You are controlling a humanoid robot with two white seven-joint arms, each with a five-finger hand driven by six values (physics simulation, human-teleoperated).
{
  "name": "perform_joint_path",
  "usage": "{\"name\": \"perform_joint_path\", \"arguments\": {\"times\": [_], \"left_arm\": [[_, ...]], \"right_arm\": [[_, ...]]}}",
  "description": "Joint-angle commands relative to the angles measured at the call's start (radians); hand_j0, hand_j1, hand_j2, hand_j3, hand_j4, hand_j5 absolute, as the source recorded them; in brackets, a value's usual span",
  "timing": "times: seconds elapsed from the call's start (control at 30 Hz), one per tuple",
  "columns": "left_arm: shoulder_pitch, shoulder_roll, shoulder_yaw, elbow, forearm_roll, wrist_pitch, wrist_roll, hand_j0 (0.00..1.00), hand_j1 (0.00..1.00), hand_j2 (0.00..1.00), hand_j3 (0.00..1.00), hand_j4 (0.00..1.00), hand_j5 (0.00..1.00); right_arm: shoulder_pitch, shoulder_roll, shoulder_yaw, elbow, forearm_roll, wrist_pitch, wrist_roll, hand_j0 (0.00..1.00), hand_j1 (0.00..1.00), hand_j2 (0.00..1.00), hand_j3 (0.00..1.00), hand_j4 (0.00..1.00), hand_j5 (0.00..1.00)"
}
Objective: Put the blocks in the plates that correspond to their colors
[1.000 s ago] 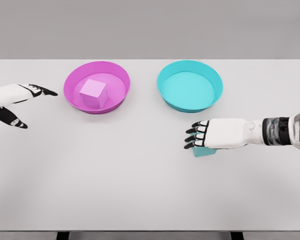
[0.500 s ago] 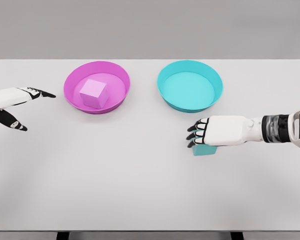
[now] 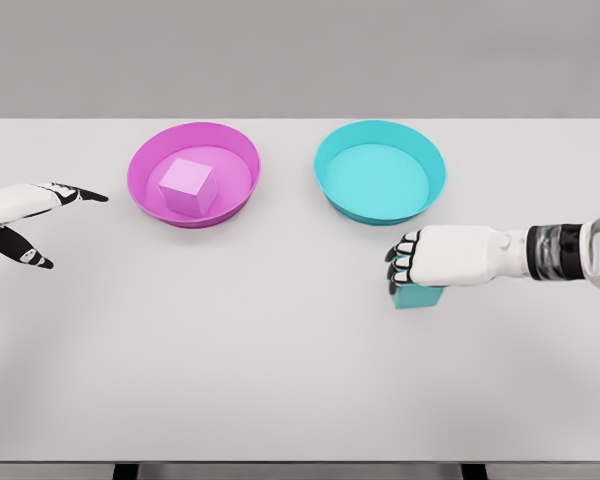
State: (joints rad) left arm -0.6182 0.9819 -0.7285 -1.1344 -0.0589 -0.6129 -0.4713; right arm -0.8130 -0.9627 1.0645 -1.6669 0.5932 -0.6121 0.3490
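Where the right hand lies across it, the teal block shows only its lower front face, a flat, evenly coloured square edge resting on the white surface just in front of the teal plate. That hand's fingers are curled down over the block's left side, wrapped on the block, with the white palm covering its top. The teal plate behind is a shallow round dish with a darker rim and a paler floor, holding nothing. To its left sits the matching magenta plate, and a pale pink block stands inside it, slightly turned so three faces show. At the far left edge the left hand hovers over the surface with its fingers spread wide, holding nothing, well apart from both plates.
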Motion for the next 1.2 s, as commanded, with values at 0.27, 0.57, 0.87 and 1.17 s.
{"name": "perform_joint_path", "arguments": {"times": [0.27, 0.57, 0.87, 1.17], "left_arm": [[0.0, -0.006, 0.001, 0.01, 0.008, 0.002, 0.0, 1.0, 1.0, 1.0, 1.0, 1.0, 1.0], [0.002, -0.006, 0.001, 0.012, 0.008, 0.002, 0.0, 1.0, 1.0, 1.0, 1.0, 1.0, 1.0], [0.0, -0.003, 0.001, 0.015, 0.008, 0.002, 0.002, 1.0, 1.0, 1.0, 1.0, 1.0, 1.0], [0.0, -0.002, 0.001, 0.016, 0.008, 0.002, 0.002, 1.0, 1.0, 1.0, 1.0, 1.0, 1.0]], "right_arm": [[-0.012, -0.01, -0.054, -0.001, -0.033, 0.001, -0.001, 0.63, 0.63, 0.63, 0.63, 0.63, 0.63], [-0.031, -0.008, -0.069, 0.009, -0.065, 0.001, -0.001, 0.63, 0.63, 0.63, 0.63, 0.63, 0.63], [-0.074, 0.002, -0.069, 0.058, -0.096, 0.001, -0.002, 0.62, 0.62, 0.62, 0.62, 0.62, 0.62], [-0.114, 0.041, -0.069, 0.124, -0.098, 0.001, -0.002, 0.62, 0.62, 0.62, 0.62, 0.62, 0.62]]}}
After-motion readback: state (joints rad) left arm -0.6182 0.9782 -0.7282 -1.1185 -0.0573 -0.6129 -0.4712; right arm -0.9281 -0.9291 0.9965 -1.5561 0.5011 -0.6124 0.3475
